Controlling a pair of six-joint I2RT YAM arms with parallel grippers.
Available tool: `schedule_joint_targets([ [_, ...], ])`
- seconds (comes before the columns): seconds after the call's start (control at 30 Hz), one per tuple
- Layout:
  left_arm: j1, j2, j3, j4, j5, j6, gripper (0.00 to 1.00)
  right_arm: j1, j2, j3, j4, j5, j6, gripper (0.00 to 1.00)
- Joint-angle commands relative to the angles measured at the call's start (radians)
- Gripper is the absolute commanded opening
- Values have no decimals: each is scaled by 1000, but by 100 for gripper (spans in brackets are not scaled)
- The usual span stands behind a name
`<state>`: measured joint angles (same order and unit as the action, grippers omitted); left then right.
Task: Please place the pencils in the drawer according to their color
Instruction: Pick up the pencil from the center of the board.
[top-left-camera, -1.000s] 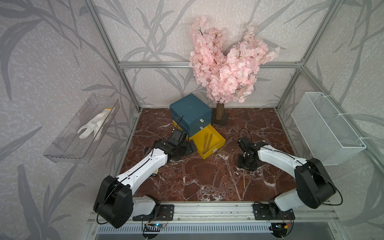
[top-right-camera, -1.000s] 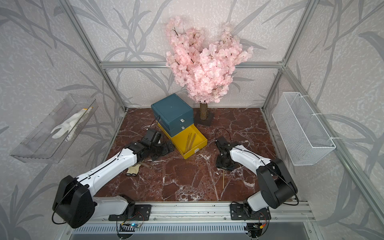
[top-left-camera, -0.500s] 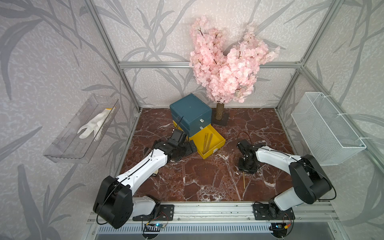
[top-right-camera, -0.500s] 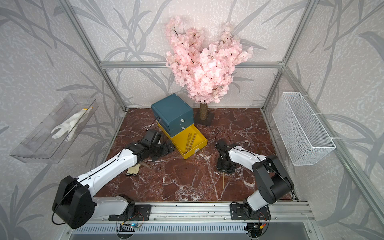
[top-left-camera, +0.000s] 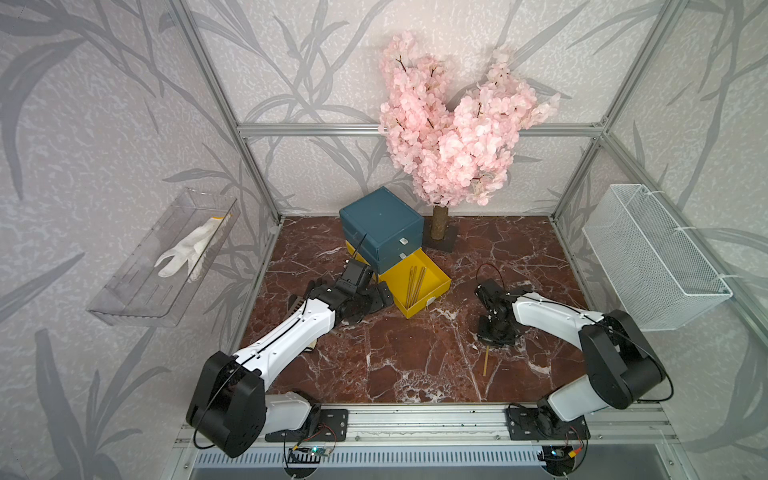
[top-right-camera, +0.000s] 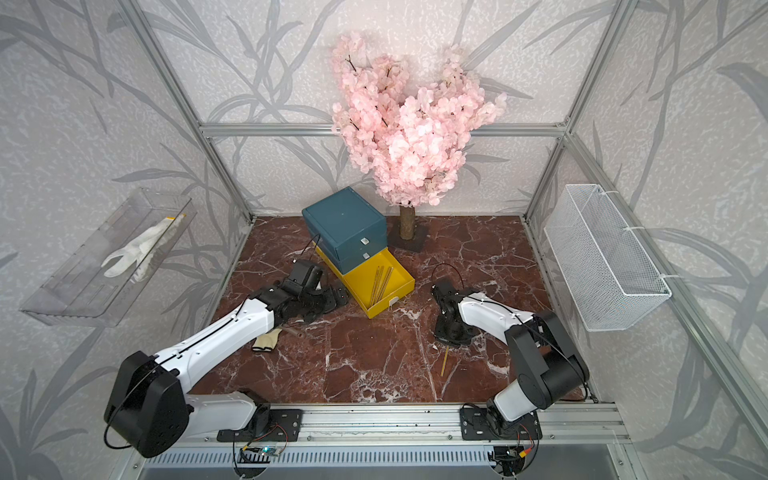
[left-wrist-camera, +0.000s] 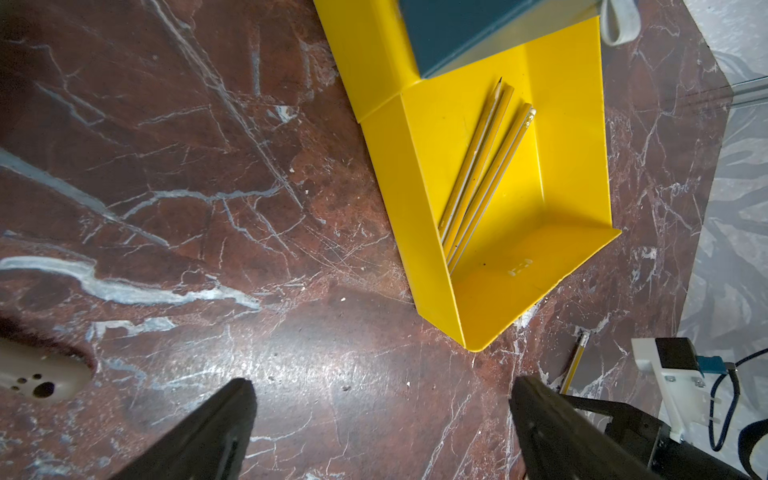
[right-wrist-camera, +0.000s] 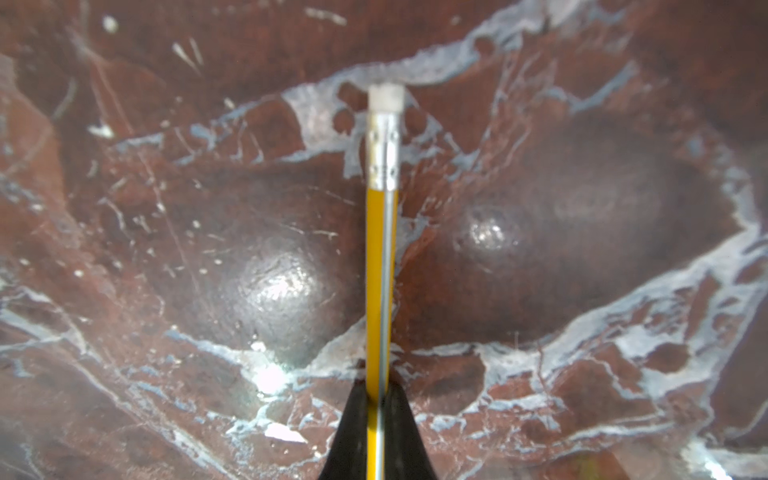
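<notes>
Sorting cell seen from the front rail, 12 o'clock at the back wall. At 4 o'clock on the marble table (top-left-camera: 374, 365), the right gripper (right-wrist-camera: 377, 392) has its jaws pressed together on a yellow pencil (right-wrist-camera: 380, 257), eraser end jutting past the fingertips. At 9 o'clock, the left gripper (left-wrist-camera: 382, 386) is spread wide and holds nothing. At 12 o'clock stands the teal chest (top-left-camera: 380, 220). Its yellow bottom drawer (top-left-camera: 434, 276) is pulled out toward 5 o'clock, with several yellow pencils (left-wrist-camera: 478, 174) inside.

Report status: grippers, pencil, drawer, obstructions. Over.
Right gripper shut on yellow pencil. Left gripper open, empty, beside yellow drawer. Drawer open, yellow pencils inside. Nothing seen between pencil and drawer.
</notes>
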<state>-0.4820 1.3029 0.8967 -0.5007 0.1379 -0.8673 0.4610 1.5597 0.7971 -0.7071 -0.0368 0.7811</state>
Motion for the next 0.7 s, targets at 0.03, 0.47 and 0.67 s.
schedule_joint_targets([
  [0.03, 5, -22, -6, 0, 0, -2, 100, 5, 61, -61, 85, -68, 7, 0],
  [0.47, 5, -52, -12, 0, -1, 2, 100, 5, -82, 7, 26, -112, 48, 0],
  [0.67, 5, -63, -8, -1, -2, 5, 100, 5, -143, 121, -29, -124, 58, 0],
])
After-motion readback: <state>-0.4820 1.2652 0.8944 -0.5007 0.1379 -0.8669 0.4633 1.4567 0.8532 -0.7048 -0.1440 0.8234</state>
